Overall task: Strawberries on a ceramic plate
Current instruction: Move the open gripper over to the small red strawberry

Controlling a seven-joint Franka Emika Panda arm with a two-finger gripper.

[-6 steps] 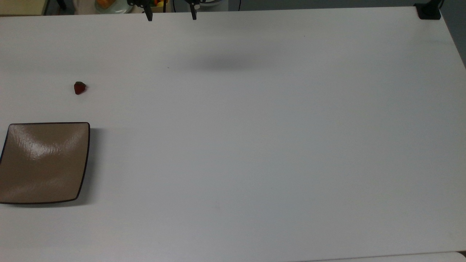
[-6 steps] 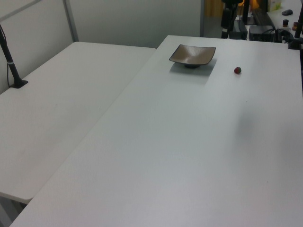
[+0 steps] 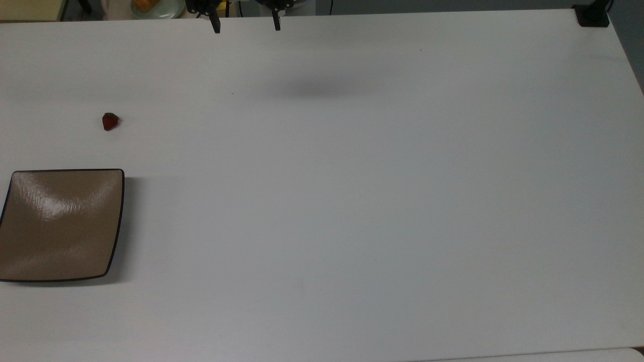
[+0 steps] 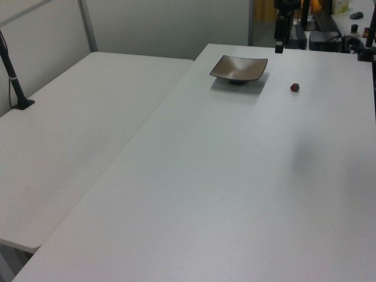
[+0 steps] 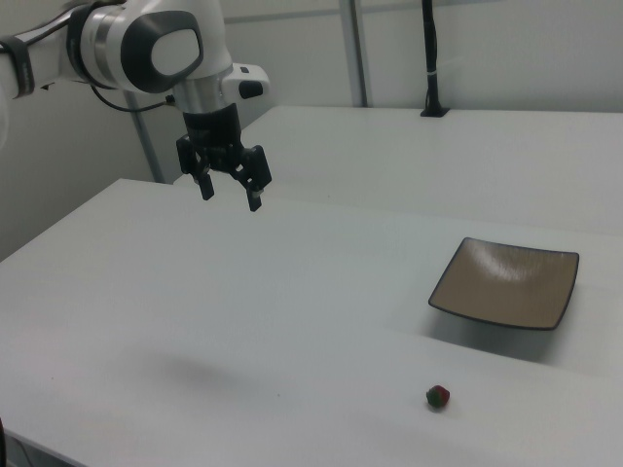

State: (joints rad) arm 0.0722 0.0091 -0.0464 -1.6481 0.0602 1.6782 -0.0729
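A small dark red strawberry point(image 3: 110, 121) with a green cap lies on the white table, a short way behind the ceramic plate in the top view; it also shows as the strawberry point(image 4: 295, 87) and the strawberry point(image 5: 438, 396). The square tan-brown ceramic plate point(image 3: 60, 223) with a dark rim sits bare at the top view's left edge, seen too as the plate point(image 4: 239, 69) and the plate point(image 5: 506, 282). My gripper point(image 3: 246, 22) hangs high over the table's far edge, open, with nothing between its fingers; in the right view the gripper point(image 5: 231, 192) is well left of both things.
The white table point(image 3: 352, 201) spreads wide to the top view's right. A black post base point(image 3: 592, 15) stands at its far right corner. A second white table point(image 4: 70, 135) adjoins at the left view's left, with a black pole point(image 4: 14, 82) on it.
My gripper has shifted slightly to the top view's right and a little further into that picture. The strawberry and plate have not moved.
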